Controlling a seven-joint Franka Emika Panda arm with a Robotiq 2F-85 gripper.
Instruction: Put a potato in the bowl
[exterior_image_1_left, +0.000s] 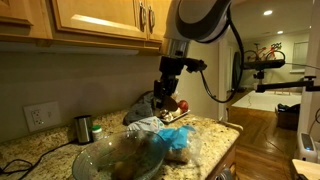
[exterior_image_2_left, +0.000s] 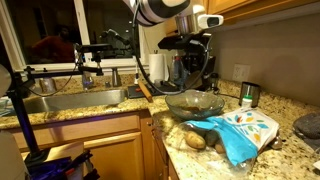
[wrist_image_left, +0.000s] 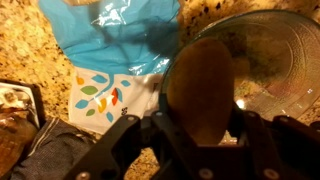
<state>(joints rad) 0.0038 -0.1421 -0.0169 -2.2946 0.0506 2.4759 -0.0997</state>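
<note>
My gripper (wrist_image_left: 200, 128) is shut on a brown potato (wrist_image_left: 200, 80), which fills the middle of the wrist view. The potato hangs over the near rim of the wide clear glass bowl (wrist_image_left: 285, 70). In both exterior views the gripper (exterior_image_1_left: 168, 95) (exterior_image_2_left: 192, 72) hovers above and a little behind the bowl (exterior_image_1_left: 95, 160) (exterior_image_2_left: 195, 102) on the granite counter. More potatoes (exterior_image_2_left: 196, 140) (exterior_image_2_left: 216, 141) lie on the counter inside the clear part of a blue and white bag (exterior_image_2_left: 243, 128).
The bag also shows in the wrist view (wrist_image_left: 105, 40) and in an exterior view (exterior_image_1_left: 176, 138). A small shiny metal cup (exterior_image_1_left: 83, 128) (exterior_image_2_left: 248, 95) stands near the wall. A sink (exterior_image_2_left: 70, 102) lies beside the bowl. Wooden cabinets (exterior_image_1_left: 100, 18) hang overhead.
</note>
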